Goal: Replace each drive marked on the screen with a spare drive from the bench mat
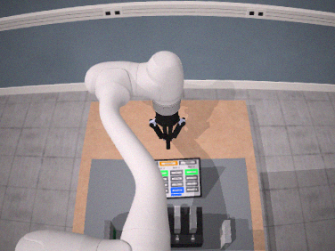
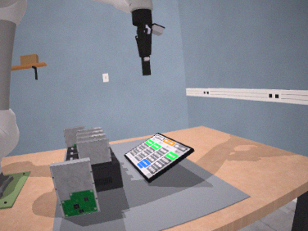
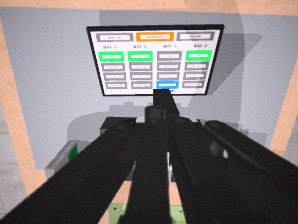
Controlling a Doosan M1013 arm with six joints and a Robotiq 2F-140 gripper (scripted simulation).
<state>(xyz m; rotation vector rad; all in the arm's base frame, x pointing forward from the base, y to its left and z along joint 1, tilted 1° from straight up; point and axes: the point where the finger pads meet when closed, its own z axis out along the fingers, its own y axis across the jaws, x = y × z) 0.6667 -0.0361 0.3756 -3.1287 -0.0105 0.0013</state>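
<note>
My gripper (image 1: 167, 144) hangs high above the bench, shut and empty; it also shows in the exterior view (image 2: 146, 70) and fills the lower wrist view (image 3: 165, 100). Below it the tilted screen (image 3: 154, 60) shows four bay columns: bays 1, 2 and 4 have a green top row, bay 3 has a grey top row and a blue button at the bottom. The black dock (image 2: 96, 165) stands on the grey mat with several grey drives upright in it. One spare drive (image 2: 75, 186) stands on the mat in front of the dock, green circuit board showing. Another spare (image 1: 225, 231) stands behind the dock.
The grey mat (image 2: 164, 192) lies on the wooden bench. A green plate (image 2: 10, 186) lies at the arm's base. A small shelf (image 2: 28, 63) hangs on the far wall. The arm's white links (image 1: 129, 147) hide the dock's left side in the top view.
</note>
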